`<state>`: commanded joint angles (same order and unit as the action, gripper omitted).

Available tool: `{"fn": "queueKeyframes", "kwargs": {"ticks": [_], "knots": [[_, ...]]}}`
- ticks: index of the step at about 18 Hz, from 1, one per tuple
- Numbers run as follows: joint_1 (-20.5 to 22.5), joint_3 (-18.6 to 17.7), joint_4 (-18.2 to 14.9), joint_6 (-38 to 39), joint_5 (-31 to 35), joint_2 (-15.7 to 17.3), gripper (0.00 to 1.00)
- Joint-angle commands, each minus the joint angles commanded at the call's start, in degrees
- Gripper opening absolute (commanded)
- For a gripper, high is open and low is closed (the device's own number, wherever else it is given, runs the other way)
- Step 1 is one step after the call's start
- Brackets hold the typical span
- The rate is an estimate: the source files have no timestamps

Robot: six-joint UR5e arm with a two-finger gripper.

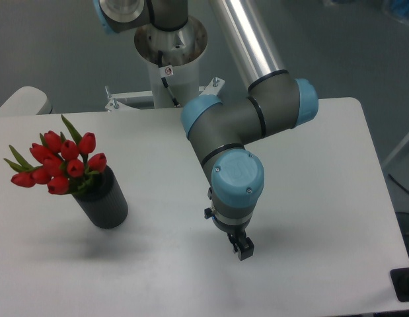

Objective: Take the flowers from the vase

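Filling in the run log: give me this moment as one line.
stage: pre-grasp | flowers: in vase, table's left | end effector: right of vase, apart, holding nothing, open/shut unclear

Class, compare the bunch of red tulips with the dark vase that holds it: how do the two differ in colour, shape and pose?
The bunch of red tulip buds with green leaves is bright and many-coloured; the dark grey matte cylindrical vase is one dull shade. The tulips spread out and lean to the left in the picture; the vase is a single compact cylinder standing on the white table. Both sit together, well apart from the gripper.
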<state>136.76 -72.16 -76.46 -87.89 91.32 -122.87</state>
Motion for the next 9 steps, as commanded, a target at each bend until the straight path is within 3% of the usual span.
{"fn": "queueKeyframes", "kwargs": {"ticks": [9], "knots": [[1.1, 0.0, 0.2, -0.1, -1.4, 0.4, 1.0]]}}
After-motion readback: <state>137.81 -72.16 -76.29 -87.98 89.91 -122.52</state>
